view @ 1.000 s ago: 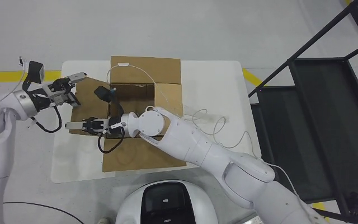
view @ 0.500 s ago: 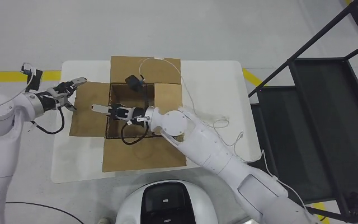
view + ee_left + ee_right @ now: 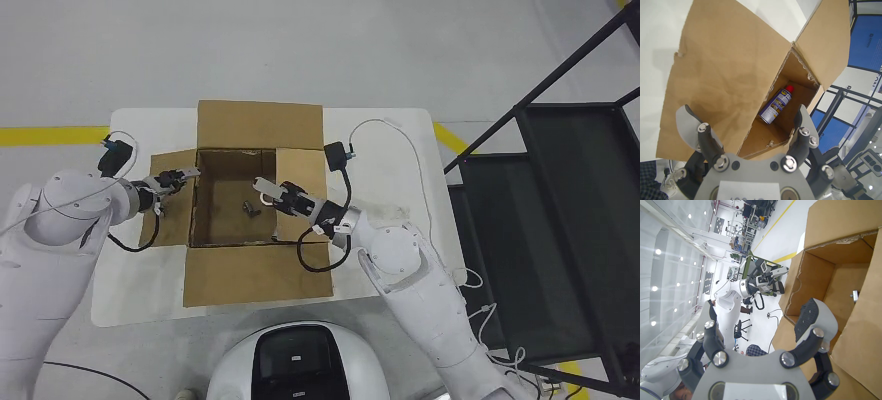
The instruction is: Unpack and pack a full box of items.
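Note:
An open cardboard box (image 3: 260, 125) stands in the middle of the white table (image 3: 380, 150), the right flap folded in over the opening, the others folded out. A blue and yellow spray can (image 3: 776, 106) with a red cap lies on the box floor against a wall. A small dark item (image 3: 250, 207) and a small metal piece (image 3: 854, 294) also lie inside. My left gripper (image 3: 175, 180) is open over the box's left flap (image 3: 719, 66), at the rim. My right gripper (image 3: 262, 185) is open above the right side of the opening, facing the box's inner wall (image 3: 815, 275). The left gripper (image 3: 776, 279) is across the box from it.
A white cable (image 3: 400, 140) from the right wrist loops over the table's right side. A black metal stair frame (image 3: 560, 200) stands right of the table. Bare table lies left and right of the box.
The right gripper has swung from the box's left side across the opening to its right side. The left gripper has come down to the left flap.

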